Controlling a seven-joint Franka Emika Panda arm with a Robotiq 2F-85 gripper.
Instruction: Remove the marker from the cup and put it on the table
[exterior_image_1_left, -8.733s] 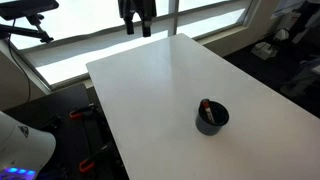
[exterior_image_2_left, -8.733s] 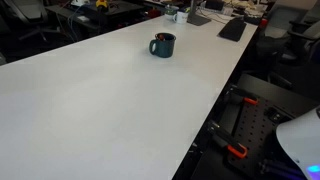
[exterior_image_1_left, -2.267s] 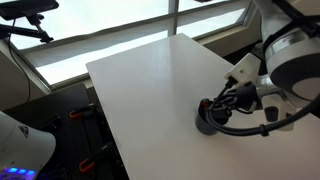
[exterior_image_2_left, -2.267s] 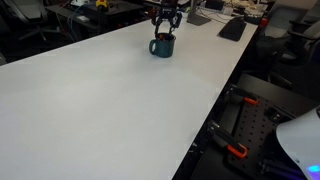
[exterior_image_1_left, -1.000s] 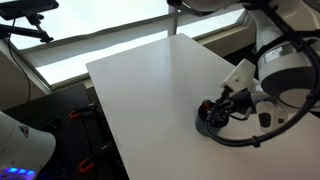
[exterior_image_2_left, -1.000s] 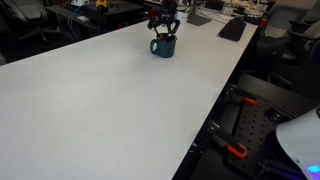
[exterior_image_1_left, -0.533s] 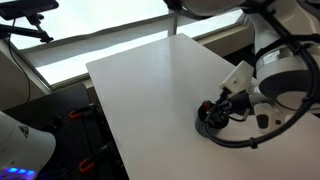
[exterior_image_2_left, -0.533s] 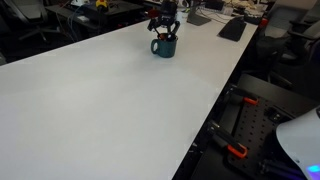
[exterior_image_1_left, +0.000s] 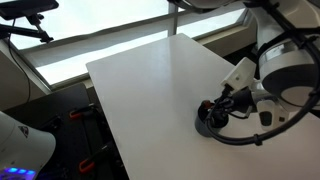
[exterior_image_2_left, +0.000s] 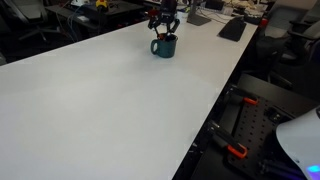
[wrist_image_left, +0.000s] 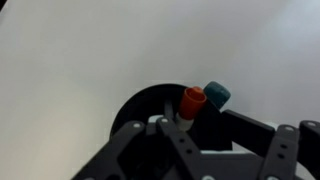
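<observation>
Low over the cup (exterior_image_2_left: 163, 47), hand (exterior_image_2_left: 165, 30), marker (wrist_image_left: 192, 101) upright, just beside it.

Both exterior views are overlooking the table (exterior_image_1_left: 140, 80) and cup (exterior_image_2_left: 163, 46); the wrist view is looking down closely.

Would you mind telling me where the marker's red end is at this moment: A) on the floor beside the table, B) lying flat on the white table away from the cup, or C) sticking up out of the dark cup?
C: in the wrist view the red end of the marker pokes up from inside the cup, not lying on the table.
</observation>
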